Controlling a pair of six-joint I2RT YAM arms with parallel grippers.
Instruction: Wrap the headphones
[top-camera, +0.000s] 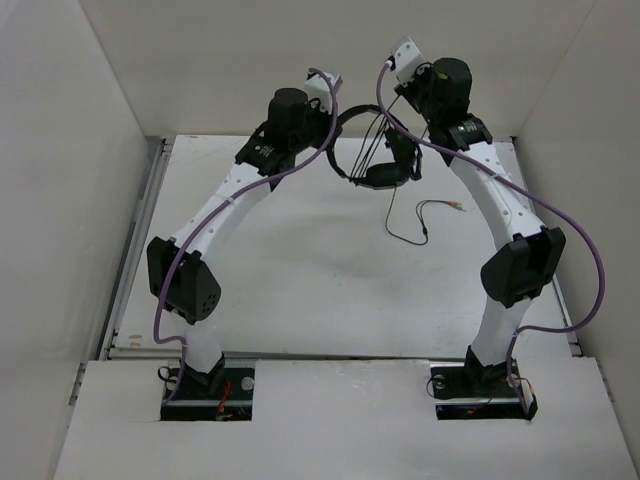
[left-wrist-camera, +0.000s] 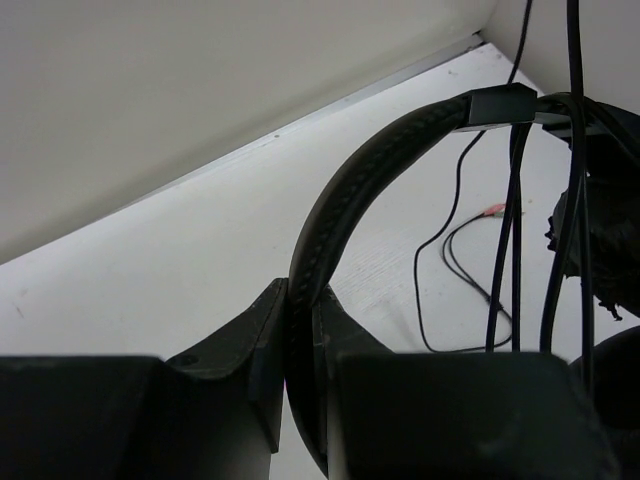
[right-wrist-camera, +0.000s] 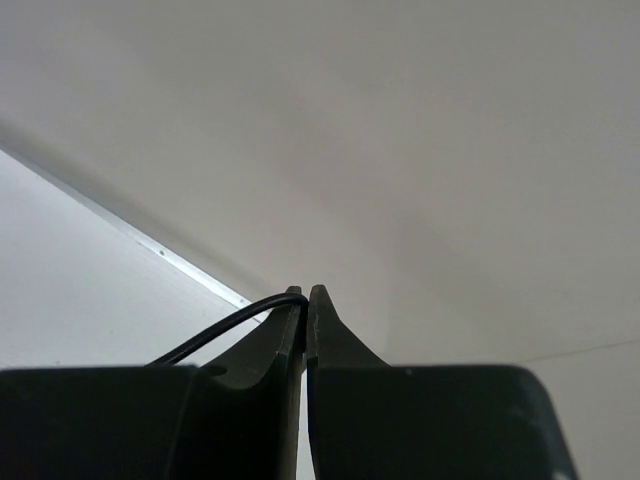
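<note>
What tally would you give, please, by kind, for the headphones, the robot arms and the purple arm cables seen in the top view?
Headphones: 1
Robot arms, left and right: 2
Purple arm cables, left and right: 2
Total: 5

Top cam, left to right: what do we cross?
left arm's elbow → headband → earcup → cable plugs → right arm's elbow
</note>
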